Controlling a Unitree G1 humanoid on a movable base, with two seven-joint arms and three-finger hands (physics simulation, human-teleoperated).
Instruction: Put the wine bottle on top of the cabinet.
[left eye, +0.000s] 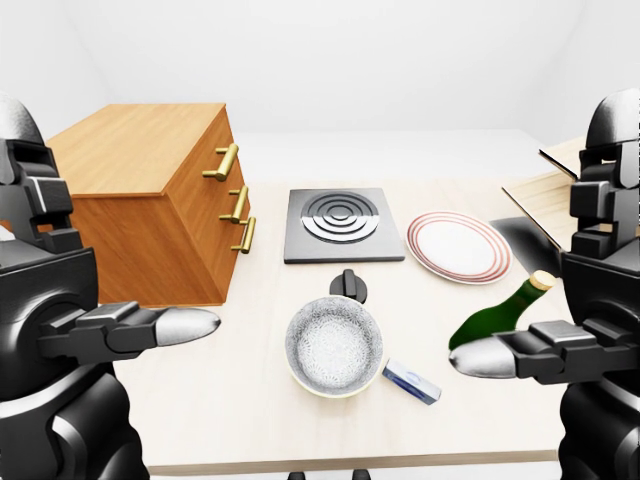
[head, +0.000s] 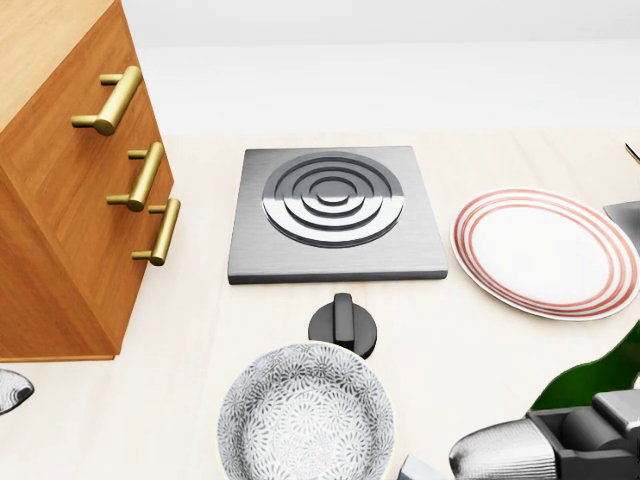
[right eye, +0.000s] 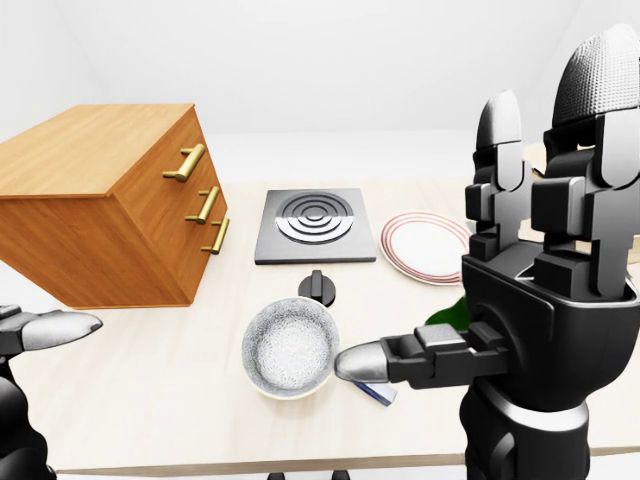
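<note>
The green wine bottle (left eye: 492, 318) with a cork stands on the light table (left eye: 250, 400) at the right, its neck leaning up and right in the left-eye view. Only a green sliver of it (head: 600, 383) shows at the head view's bottom right. The wooden cabinet (left eye: 140, 180) with three brass handles stands at the left, its flat top bare. My right hand (left eye: 535, 352) is open, its thumb just below the bottle's base, with no fingers round the bottle. My left hand (left eye: 150, 327) is open and empty, low in front of the cabinet.
A grey hotplate (head: 335, 215) with a black knob (head: 343, 325) lies mid-table. Below it stands a patterned bowl (head: 305, 415). A red-striped plate (head: 545, 250) lies at the right and a small blue-white box (left eye: 410, 381) lies between the bowl and the bottle. Boards (left eye: 550, 195) stand at the far right.
</note>
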